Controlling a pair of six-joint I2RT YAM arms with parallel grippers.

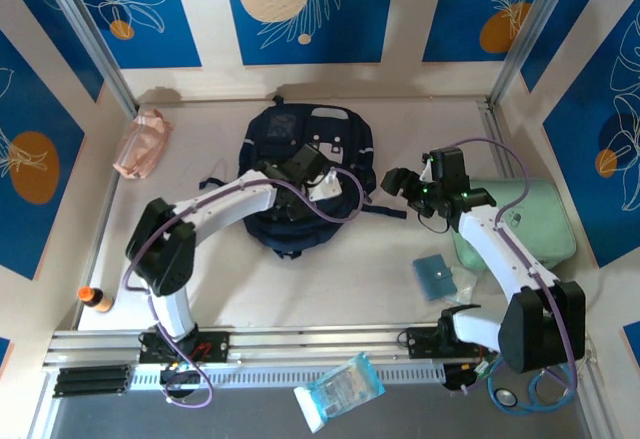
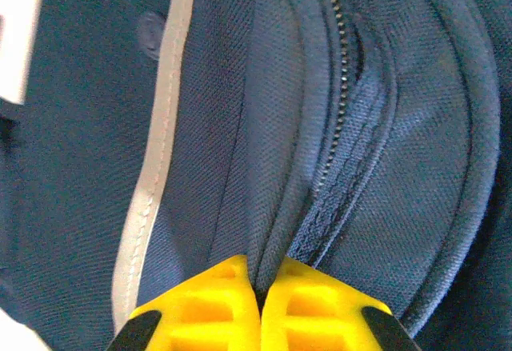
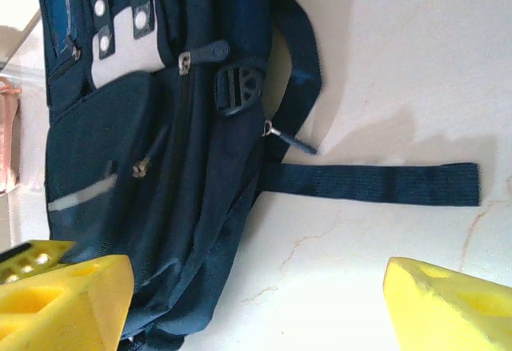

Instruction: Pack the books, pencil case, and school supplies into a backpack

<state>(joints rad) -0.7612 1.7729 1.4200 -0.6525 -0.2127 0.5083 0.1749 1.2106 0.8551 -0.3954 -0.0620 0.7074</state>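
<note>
at the middle of the table, toward the far wall, the navy backpack [image 1: 300, 134] lies flat with its front patches up. its long axis runs from near to far, the carry loop pointing at the far wall and the bottom end toward the arms. a loose black strap [image 3: 372, 183] trails from its right side across the pale table [image 1: 330, 284].

the left gripper [image 1: 315, 184] sits on the lower part of the bag. in the left wrist view its yellow fingertips [image 2: 216, 303] are pressed together, pinching a raised fold of navy fabric right beside the zip [image 2: 340, 71], which runs away from the fingers; the thin pale stripe [image 2: 156, 167] lies to their left.

the right gripper [image 1: 405, 184] hangs just beside the bag's right edge, apart from it. its yellow fingers [image 3: 64, 295] stand wide apart with nothing between them but bare table and the bag's side.

the pink pencil case [image 1: 140, 144] lies at the far left, well apart from the bag. the teal square pad [image 1: 433, 276] rests near the right arm, beside the mint-green case [image 1: 525, 224]. the orange-capped tube [image 1: 95, 299] lies at the near left edge. a plastic-wrapped packet [image 1: 340, 389] sits in front of the rail.
</note>
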